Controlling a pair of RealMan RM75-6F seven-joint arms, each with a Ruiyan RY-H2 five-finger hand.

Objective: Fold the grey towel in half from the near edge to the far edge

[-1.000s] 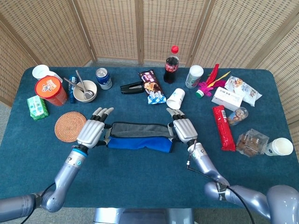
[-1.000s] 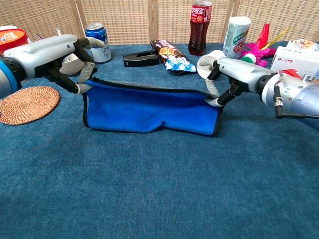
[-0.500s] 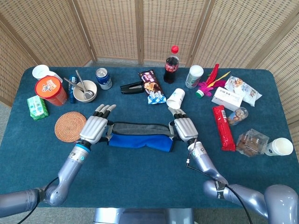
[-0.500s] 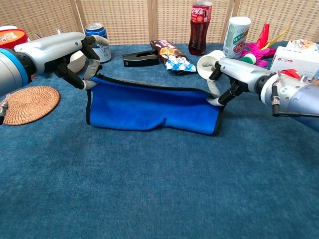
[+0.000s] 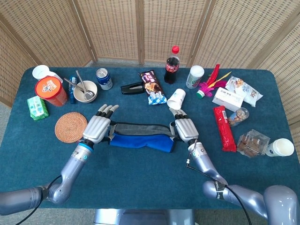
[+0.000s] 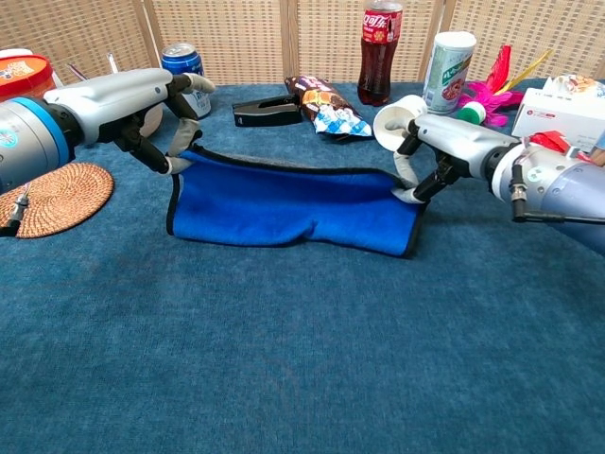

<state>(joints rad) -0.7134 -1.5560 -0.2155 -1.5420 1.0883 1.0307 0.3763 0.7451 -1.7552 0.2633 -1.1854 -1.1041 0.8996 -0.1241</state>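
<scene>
The towel (image 5: 139,135) (image 6: 288,206) hangs between my two hands, its blue underside facing me and a grey strip with dark edging on top. My left hand (image 5: 97,128) (image 6: 156,118) pinches the towel's left corner, raised off the table. My right hand (image 5: 185,130) (image 6: 437,156) pinches the right corner lower down. The towel's lower fold rests on the blue tablecloth (image 6: 302,359) in the chest view. The part of the towel beyond the raised edge is hidden.
A woven coaster (image 5: 71,126) lies left of my left hand. Beyond the towel are a tipped paper cup (image 5: 176,99), a snack packet (image 5: 153,86), a black clip (image 5: 132,87), a cola bottle (image 5: 171,64), a can (image 5: 103,78) and a bowl (image 5: 85,91). Snacks crowd the right side.
My left hand has carried the towel's held corner to the right. My left hand moved further than my right, and about as much of the blue underside shows from above.
</scene>
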